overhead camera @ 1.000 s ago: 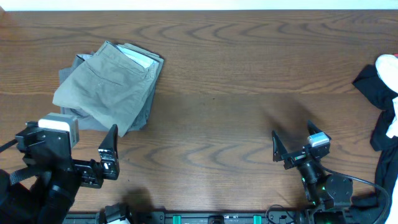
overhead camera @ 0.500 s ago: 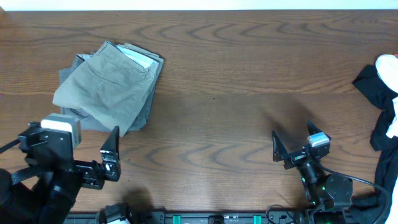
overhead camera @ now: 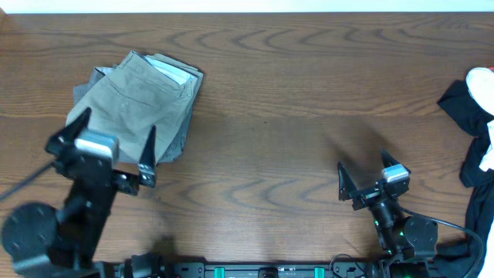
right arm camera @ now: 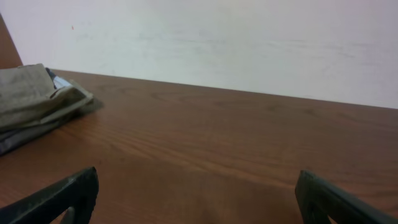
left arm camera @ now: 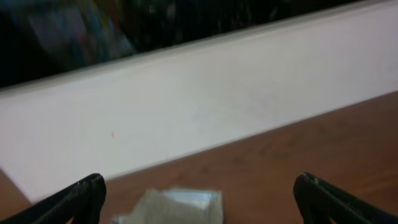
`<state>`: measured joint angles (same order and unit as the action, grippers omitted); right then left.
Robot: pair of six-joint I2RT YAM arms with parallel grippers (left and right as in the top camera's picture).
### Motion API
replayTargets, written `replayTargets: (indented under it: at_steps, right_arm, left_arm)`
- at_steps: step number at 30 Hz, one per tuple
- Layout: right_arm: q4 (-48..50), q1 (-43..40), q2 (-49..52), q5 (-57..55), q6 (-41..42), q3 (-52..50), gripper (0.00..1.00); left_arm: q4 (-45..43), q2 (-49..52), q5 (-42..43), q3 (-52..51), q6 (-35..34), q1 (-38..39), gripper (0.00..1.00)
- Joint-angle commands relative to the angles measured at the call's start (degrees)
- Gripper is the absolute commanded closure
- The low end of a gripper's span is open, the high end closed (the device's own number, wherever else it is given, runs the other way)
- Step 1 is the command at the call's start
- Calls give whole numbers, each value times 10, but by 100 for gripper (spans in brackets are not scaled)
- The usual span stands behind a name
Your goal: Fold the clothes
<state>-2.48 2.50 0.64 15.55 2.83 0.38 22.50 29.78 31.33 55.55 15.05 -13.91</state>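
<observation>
The folded khaki-grey shorts (overhead camera: 135, 104) with a pale blue inner waistband lie on top of darker grey shorts (overhead camera: 179, 139) at the table's left. They also show in the left wrist view (left arm camera: 177, 208) and the right wrist view (right arm camera: 31, 99). My left gripper (overhead camera: 112, 143) is open and empty, raised over the near edge of the pile. My right gripper (overhead camera: 363, 177) is open and empty, low over bare wood at the front right.
A heap of black and white garments (overhead camera: 475, 116) lies at the table's right edge. A white wall (right arm camera: 217, 37) runs behind the table's far edge.
My left arm has swung forward toward the folded pile; its gripper now sits over the pile's near edge. The right arm has not moved.
</observation>
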Motion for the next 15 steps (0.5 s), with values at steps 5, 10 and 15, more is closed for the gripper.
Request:
replayTargets:
  at_steps: [5, 10, 15]
  right_arm:
    - [-3, 5, -3, -1, 10, -1, 1]
    - [-3, 5, -3, -1, 10, -1, 1]
    - [-3, 5, -3, -1, 10, -1, 1]
  left_arm:
    - [-124, -125, 6, -168, -3, 30, 2]
    - [-185, -194, -8, -269, -2, 56, 2]
    - [-217, -249, -10, -350, -2, 67, 2]
